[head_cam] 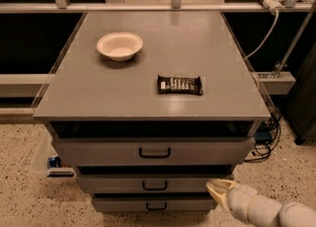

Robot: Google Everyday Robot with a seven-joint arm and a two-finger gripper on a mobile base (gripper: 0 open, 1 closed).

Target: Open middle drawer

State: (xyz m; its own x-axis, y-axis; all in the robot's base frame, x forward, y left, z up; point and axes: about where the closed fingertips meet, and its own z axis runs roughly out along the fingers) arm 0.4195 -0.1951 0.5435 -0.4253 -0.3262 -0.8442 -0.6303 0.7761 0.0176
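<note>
Your gripper [220, 190], open or closed I cannot tell, sits at the right end of the middle drawer [113, 184]; its horizontal handle [154, 185] lies leftward.

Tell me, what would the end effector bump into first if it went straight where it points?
Probably the middle drawer, right of its black handle. The end effector sits at the lower right, pointing left toward it; depth is unclear.

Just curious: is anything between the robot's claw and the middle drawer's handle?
No. In the camera view, only bare front of the middle drawer lies between the gripper and its handle.
</note>
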